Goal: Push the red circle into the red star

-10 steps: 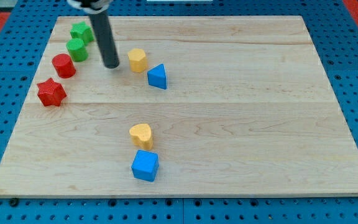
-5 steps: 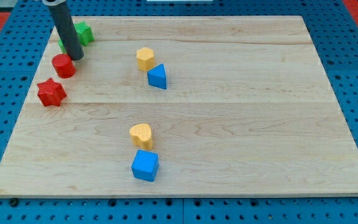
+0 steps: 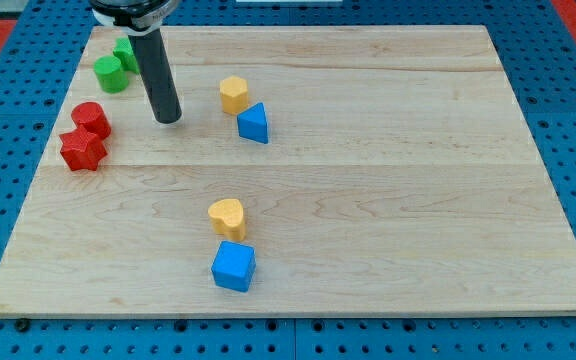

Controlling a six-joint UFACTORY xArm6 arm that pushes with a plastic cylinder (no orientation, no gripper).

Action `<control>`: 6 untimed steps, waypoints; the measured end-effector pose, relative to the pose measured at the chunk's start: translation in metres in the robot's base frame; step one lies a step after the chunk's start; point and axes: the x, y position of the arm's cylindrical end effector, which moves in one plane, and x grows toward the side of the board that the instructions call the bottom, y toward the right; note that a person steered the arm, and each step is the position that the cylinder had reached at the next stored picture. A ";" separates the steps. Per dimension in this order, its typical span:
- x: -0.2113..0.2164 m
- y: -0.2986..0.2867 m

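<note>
The red circle (image 3: 90,118) lies near the board's left edge, touching the red star (image 3: 81,149) just below it. My tip (image 3: 169,119) rests on the board to the right of the red circle, about a block's width or two away, touching no block. The dark rod rises from the tip toward the view's top.
A green circle (image 3: 110,73) and a green star (image 3: 125,52) sit at the upper left, the star partly behind the rod. A yellow hexagon (image 3: 233,94) and blue triangle (image 3: 253,123) lie right of my tip. A yellow heart (image 3: 227,216) and blue cube (image 3: 233,266) lie lower centre.
The red circle has slid down against the red star. The green circle moved slightly up-left. My tip swung left behind the red circle, then moved back right and down.
</note>
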 end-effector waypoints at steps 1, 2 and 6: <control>0.000 0.015; 0.034 0.001; 0.104 0.029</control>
